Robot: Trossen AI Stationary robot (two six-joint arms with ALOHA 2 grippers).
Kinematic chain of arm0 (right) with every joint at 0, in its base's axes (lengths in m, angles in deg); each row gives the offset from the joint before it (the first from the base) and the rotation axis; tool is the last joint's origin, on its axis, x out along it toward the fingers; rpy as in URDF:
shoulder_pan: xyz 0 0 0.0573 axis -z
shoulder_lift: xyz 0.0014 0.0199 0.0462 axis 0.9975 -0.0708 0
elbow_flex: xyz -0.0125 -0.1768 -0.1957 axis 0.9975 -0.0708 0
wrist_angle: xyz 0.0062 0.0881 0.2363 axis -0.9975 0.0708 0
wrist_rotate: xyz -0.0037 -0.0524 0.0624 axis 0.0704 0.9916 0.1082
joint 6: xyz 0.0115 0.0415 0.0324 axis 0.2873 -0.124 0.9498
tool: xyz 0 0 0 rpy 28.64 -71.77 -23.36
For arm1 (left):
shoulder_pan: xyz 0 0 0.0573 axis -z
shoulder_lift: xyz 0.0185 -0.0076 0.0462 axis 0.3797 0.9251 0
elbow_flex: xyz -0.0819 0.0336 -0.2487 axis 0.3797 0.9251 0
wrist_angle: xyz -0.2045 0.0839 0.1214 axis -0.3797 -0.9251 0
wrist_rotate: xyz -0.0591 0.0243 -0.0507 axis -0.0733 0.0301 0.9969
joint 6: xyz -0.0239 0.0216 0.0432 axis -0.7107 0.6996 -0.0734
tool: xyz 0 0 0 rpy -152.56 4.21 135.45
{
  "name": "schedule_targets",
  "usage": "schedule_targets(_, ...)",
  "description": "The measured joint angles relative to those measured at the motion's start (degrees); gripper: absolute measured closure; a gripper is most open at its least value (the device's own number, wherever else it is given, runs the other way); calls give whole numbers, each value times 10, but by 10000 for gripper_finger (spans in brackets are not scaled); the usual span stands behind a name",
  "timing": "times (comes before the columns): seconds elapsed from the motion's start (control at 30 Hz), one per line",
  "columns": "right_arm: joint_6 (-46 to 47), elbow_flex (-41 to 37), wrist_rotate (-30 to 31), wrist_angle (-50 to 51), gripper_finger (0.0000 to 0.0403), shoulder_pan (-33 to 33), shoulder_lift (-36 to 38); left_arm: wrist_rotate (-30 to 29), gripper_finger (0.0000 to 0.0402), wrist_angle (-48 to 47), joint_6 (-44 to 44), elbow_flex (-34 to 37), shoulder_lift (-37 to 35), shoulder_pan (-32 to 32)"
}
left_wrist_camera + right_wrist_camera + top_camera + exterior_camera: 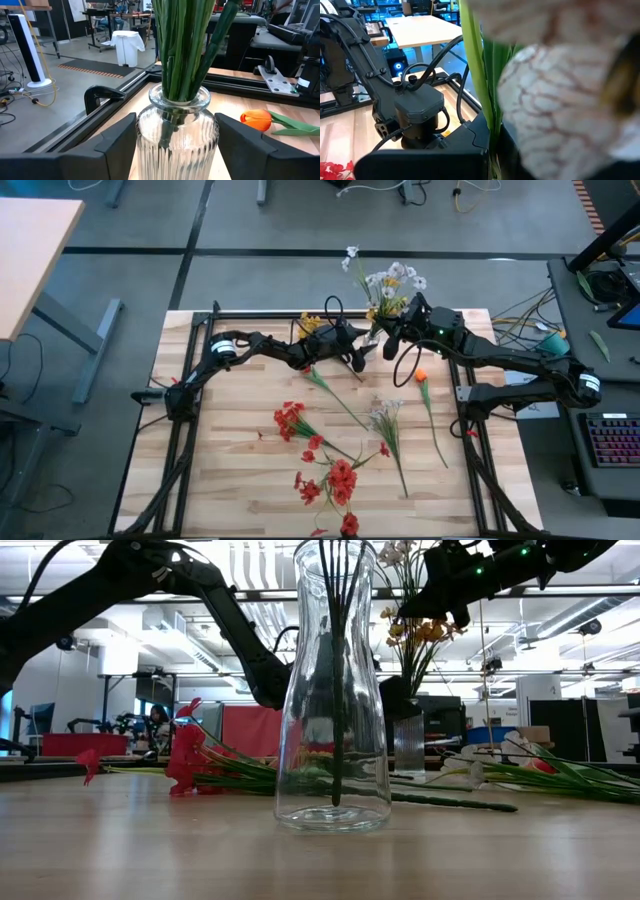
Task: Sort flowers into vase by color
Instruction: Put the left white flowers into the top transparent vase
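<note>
From above, your left end effector (358,358) sits at the back of the pale wooden surface (230,470) beside the ribbed clear glass vase (378,332), while the right end effector (397,340) meets the white and yellow blossoms (392,285). Red sprays (325,470) and an orange tulip (421,377) still lie loose.

At table height, a smooth glass carafe (333,740) holds dark stems.

Through the left wrist, the fingers (116,145) stand wide either side of the vase: steady it.

Through the right wrist, green stems (485,75) pass the fingers; whether they grip, I cannot tell.
</note>
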Motion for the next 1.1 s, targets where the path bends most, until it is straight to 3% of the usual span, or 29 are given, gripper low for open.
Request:
schedule_targets(0.8, -39, 0, 21, 10, 389, 0, -52, 0, 172, -1, -4, 4, -1, 0)
schedule_targets(0.93, -28, 0, 21, 23, 367, 0, -42, 0, 172, -2, -7, 4, -1, 0)
schedule_targets(1.1, -11, 0, 25, 39, 310, 0, -32, 0, 172, -2, -13, 5, -1, 0)
